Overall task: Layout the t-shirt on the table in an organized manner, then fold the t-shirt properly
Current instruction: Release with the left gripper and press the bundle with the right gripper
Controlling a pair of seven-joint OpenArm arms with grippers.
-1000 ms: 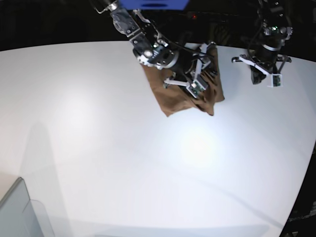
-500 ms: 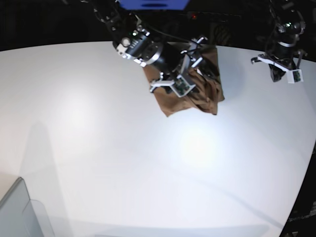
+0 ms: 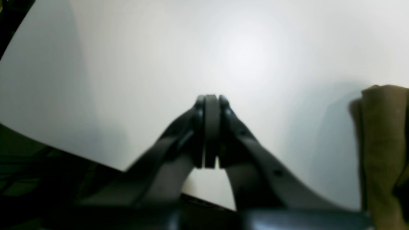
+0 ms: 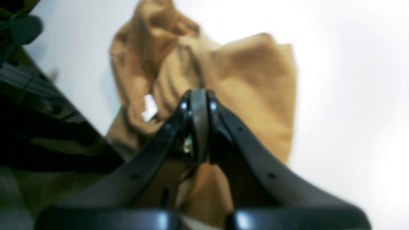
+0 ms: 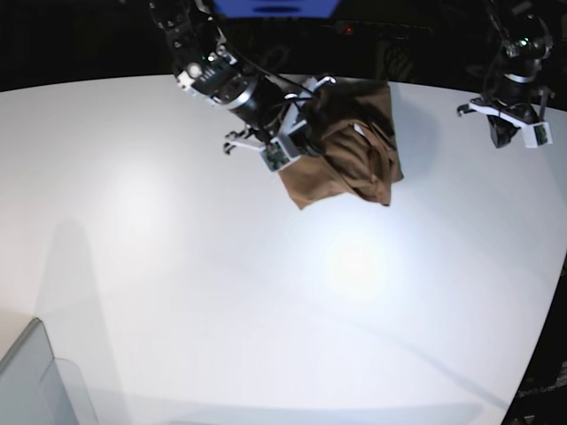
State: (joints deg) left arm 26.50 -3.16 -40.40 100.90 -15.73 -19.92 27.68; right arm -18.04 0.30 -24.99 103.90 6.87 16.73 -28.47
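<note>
The pale tag (image 4: 149, 108) on the t-shirt (image 4: 223, 83) shows no readable writing. Above the shirt, the right gripper (image 4: 198, 127) is clenched, holding nothing. The left gripper (image 3: 211, 131) is also clenched and empty, beside the shirt.

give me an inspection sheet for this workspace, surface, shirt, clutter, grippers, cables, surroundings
Surface: white table, glare patches.
Job's things: t-shirt bunched at the far edge, not laid out; pale tag showing.
Clutter: grey bin at the near corner.
Grippers: right gripper shut above the shirt, no cloth visibly pinched; left gripper shut, empty, over bare table.
Cables: black ones along the right arm's wrist.
Surroundings: dark beyond the table.
</note>
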